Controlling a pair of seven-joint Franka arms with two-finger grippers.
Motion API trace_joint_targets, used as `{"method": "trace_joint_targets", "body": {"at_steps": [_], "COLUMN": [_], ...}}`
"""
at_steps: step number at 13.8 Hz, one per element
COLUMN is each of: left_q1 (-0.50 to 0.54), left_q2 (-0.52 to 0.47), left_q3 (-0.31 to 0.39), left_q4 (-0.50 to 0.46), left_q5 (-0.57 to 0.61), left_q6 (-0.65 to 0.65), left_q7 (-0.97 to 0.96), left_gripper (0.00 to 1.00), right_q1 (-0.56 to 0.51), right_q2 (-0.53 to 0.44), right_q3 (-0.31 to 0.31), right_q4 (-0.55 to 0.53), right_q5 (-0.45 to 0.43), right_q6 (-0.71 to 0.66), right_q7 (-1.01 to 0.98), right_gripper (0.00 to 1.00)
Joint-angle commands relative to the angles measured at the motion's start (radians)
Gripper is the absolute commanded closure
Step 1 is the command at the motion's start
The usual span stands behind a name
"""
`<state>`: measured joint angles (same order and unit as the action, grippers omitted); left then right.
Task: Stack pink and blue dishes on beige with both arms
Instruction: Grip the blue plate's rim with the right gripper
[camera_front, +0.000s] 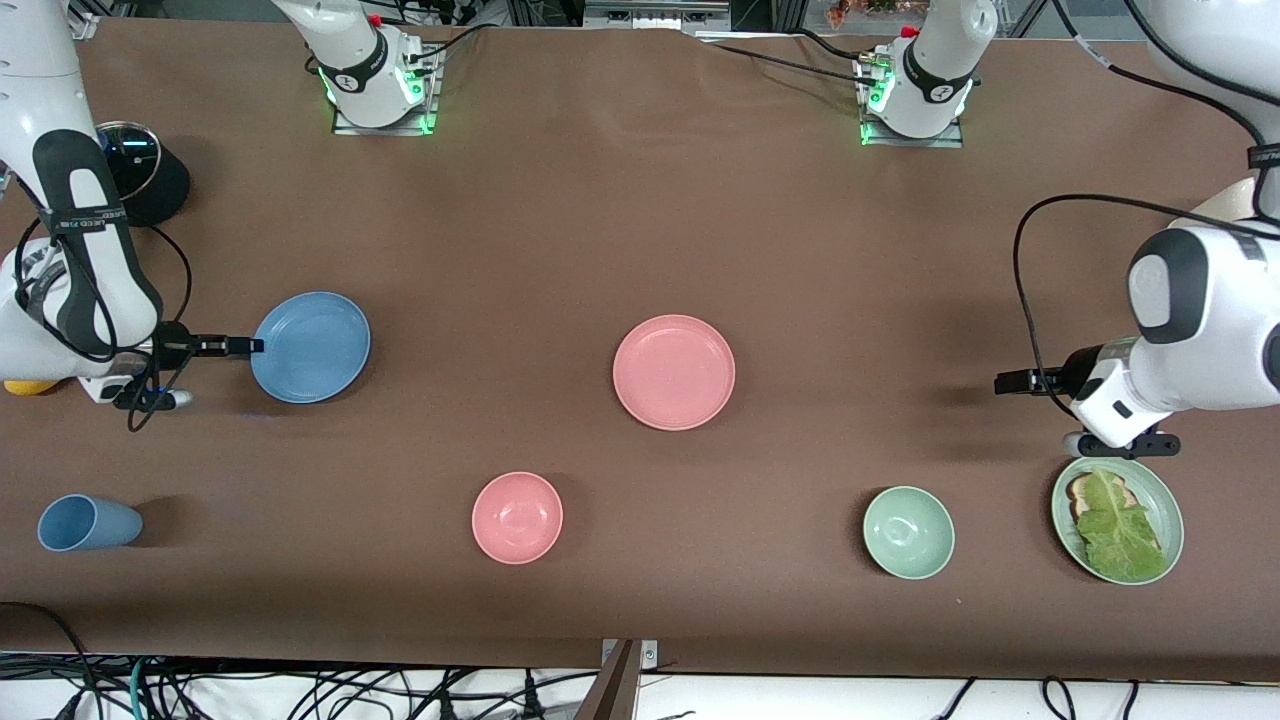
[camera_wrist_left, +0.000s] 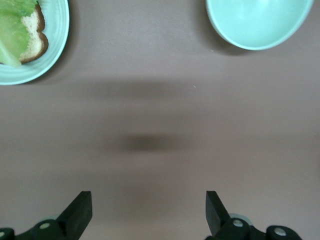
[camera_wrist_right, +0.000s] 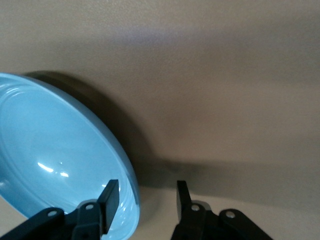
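The blue plate (camera_front: 311, 347) lies toward the right arm's end of the table. My right gripper (camera_front: 243, 346) is at its rim, open. In the right wrist view one finger (camera_wrist_right: 109, 199) is over the blue plate's (camera_wrist_right: 55, 150) inside and the other is outside the rim. The pink plate (camera_front: 673, 372) lies flat in the middle of the table, untouched. My left gripper (camera_front: 1005, 382) hangs open over bare table with nothing between its fingers (camera_wrist_left: 80, 212). A cream-beige sliver (camera_front: 1228, 203) shows past the left arm; I cannot tell whether it is the beige plate.
Nearer the front camera stand a blue cup on its side (camera_front: 88, 523), a pink bowl (camera_front: 517, 517), a green bowl (camera_front: 908, 532) and a green plate with bread and lettuce (camera_front: 1166, 505). A black lidded pot (camera_front: 140, 170) stands by the right arm.
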<state>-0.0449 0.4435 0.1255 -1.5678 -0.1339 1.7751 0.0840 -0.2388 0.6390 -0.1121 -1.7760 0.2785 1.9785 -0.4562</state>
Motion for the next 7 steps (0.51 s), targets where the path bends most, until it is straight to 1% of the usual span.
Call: {"method": "trace_joint_targets", "body": {"at_steps": [1, 4, 5, 7], "left_q1": [-0.007, -0.007, -0.006, -0.003], "left_q2": [-0.023, -0.051, -0.061, -0.069], "left_q3": [-0.004, -0.006, -0.006, -0.007], "left_q4": [0.072, 0.107, 0.114, 0.153], "left_q5": [0.011, 0.011, 0.011, 0.016], "left_q6": [-0.118, -0.183, -0.200, -0.245], "left_q7": [-0.006, -0.006, -0.006, -0.003], "left_gripper": [0.00, 0.00, 0.00, 0.00], "right_q1": [-0.022, -0.019, -0.019, -0.017], "right_q2": [0.007, 0.008, 0.008, 0.005], "right_q3": [0.018, 0.019, 0.020, 0.020], "right_q4": [0.003, 0.006, 0.007, 0.018], "right_q5": [0.039, 0.039, 0.039, 0.039], "right_q6": [-0.004, -0.007, -0.009, -0.021], "right_q7": [-0.018, -0.019, -0.019, -0.018], "right_gripper": [0.59, 0.91, 1.00, 1.00]}}
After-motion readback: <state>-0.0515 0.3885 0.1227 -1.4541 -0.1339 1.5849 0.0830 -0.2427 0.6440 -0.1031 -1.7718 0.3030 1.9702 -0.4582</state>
